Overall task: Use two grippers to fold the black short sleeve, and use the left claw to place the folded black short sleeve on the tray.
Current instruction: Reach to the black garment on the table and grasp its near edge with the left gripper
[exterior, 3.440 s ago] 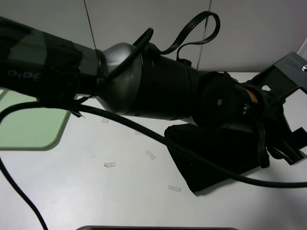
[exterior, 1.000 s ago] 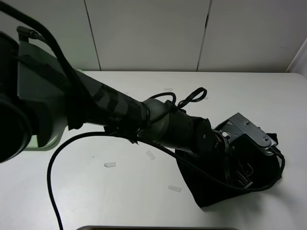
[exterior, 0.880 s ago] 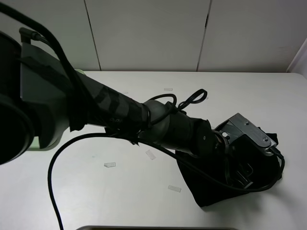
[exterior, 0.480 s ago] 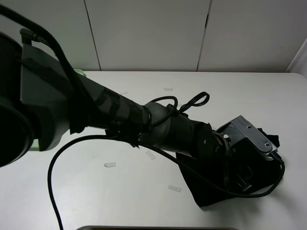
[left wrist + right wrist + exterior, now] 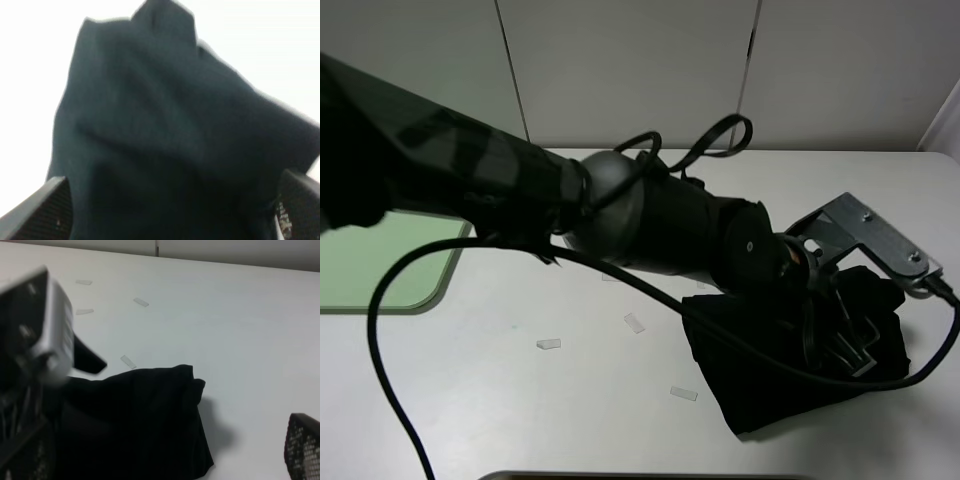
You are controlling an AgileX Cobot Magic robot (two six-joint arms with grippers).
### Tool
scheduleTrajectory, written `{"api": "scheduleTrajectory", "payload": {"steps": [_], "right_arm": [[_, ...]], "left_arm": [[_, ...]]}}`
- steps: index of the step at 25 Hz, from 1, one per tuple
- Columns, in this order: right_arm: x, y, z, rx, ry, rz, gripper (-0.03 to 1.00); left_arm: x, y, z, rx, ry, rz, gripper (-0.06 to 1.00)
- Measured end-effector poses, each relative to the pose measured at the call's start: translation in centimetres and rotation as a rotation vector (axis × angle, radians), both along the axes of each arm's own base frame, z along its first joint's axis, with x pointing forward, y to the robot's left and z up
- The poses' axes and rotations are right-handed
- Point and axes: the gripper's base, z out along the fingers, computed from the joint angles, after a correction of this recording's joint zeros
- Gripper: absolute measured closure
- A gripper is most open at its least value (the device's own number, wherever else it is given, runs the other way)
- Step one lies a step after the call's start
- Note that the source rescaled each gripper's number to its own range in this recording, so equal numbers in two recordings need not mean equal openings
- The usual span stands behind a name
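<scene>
Rising compared with a second ago, the left black robot arm with its silver metal bracket now sits higher over the white desk, and the flat pale green plastic tray, hidden behind that arm a moment earlier, shows again far off to the arm's left side. The tray carries nothing yet.

The left gripper hangs directly above the folded black cloth short sleeve. In the left wrist view its two mesh-padded fingertips stand wide apart at either edge of the picture, with dark cloth filling the whole gap between them. Whether the cloth lies loose below the open jaws or is bunched between them cannot be told from these views; the bundle's lower edge looks to rest on the desk.

The right gripper stays back from the bundle with its jaws spread fully and nothing between them; one mesh fingertip shows at the picture's edge, and the shirt lies just ahead of it.

My reading: folding is finished and the lift has either just begun or missed. If the shirt is not caught, the left jaws need to come down and close before the carry across to the tray.
</scene>
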Motion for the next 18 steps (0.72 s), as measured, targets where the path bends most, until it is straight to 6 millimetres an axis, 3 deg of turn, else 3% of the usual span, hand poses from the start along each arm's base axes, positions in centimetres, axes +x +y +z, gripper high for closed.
{"api": "scheduleTrajectory", "payload": {"steps": [4, 10, 18], "right_arm": [[0.0, 0.0, 0.0, 0.000, 0.000, 0.000, -0.03], [0.0, 0.0, 0.0, 0.000, 0.000, 0.000, -0.03], [0.0, 0.0, 0.0, 0.000, 0.000, 0.000, -0.03]], "left_arm": [[1.7, 1.6, 3.1, -0.031, 0.002, 0.027, 0.14], [6.1, 6.5, 7.8, -0.038, 0.053, 0.104, 0.14], [10.3, 11.9, 12.0, 0.068, 0.262, 0.040, 0.14]]}}
